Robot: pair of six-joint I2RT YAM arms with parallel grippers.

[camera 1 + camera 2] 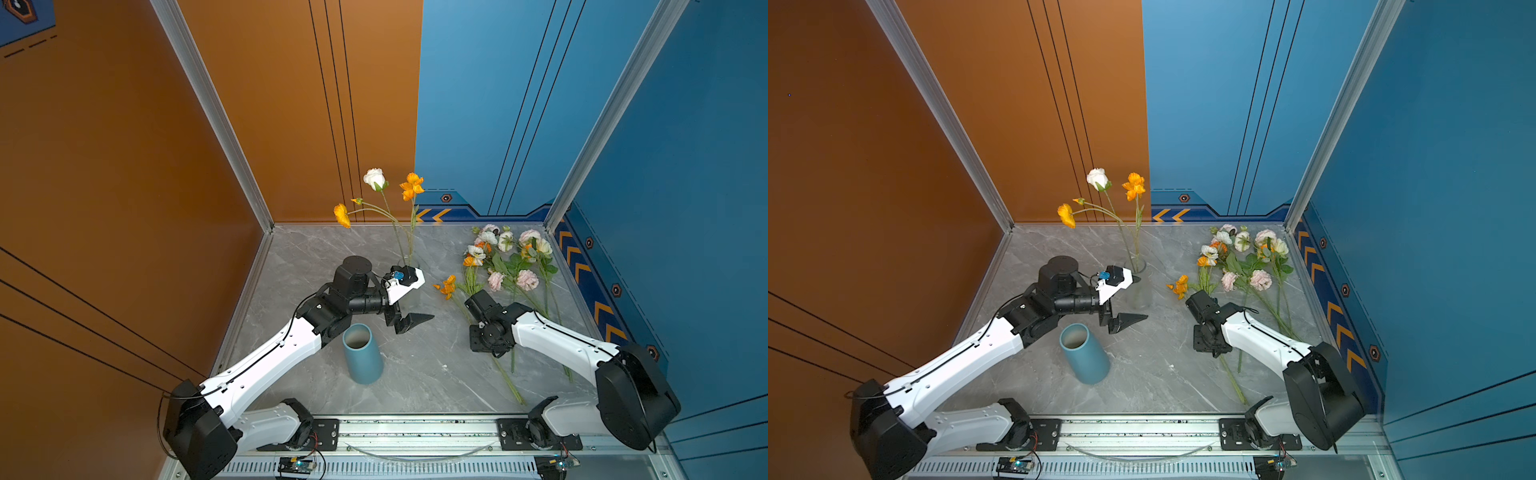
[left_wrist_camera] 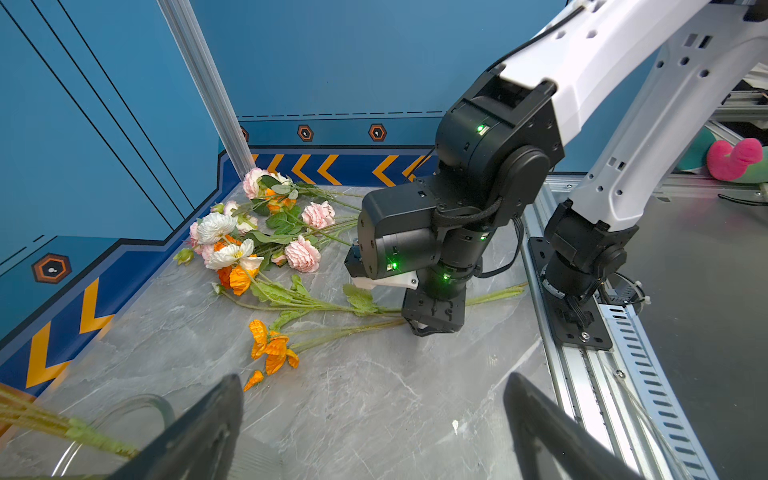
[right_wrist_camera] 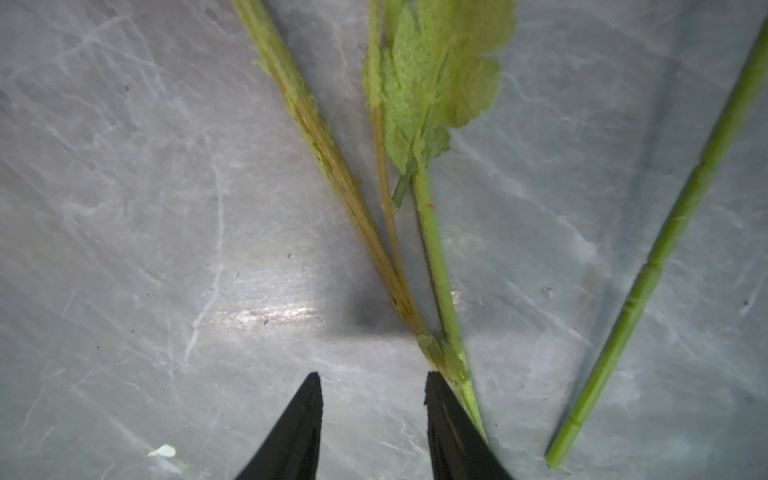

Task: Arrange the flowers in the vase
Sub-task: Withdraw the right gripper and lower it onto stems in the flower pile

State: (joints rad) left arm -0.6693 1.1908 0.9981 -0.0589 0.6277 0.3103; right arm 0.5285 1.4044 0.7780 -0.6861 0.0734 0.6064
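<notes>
The right gripper (image 3: pixel 370 386) pointed straight down at the grey marble table (image 3: pixel 166 208), its tips at or just above the stone. Its jaws stood partly apart with only bare marble between them. A forked green stem (image 3: pixel 436 266) ran along the outer side of one finger rather than between the two, so nothing was pinched. In the left wrist view, the stems of a loose orange flower (image 2: pixel 270 345) reached that gripper; the bloom lay toward the middle of the table, apart from the heap. The other loose flowers (image 1: pixel 507 257) lay piled in the far right corner, with pink, white, cream and orange blooms toward the back edge and stems trailing toward the front edge.

The left gripper (image 2: pixel 374 432) was spread wide, held nothing, and hung just beside the glass vase (image 1: pixel 1139 286). That vase stood upright near the middle of the back edge, holding a white bloom (image 1: pixel 374 178) and several orange blooms (image 1: pixel 412 185). A blue vase (image 1: pixel 362 353) stood upright nearer the front edge, left of centre.
</notes>
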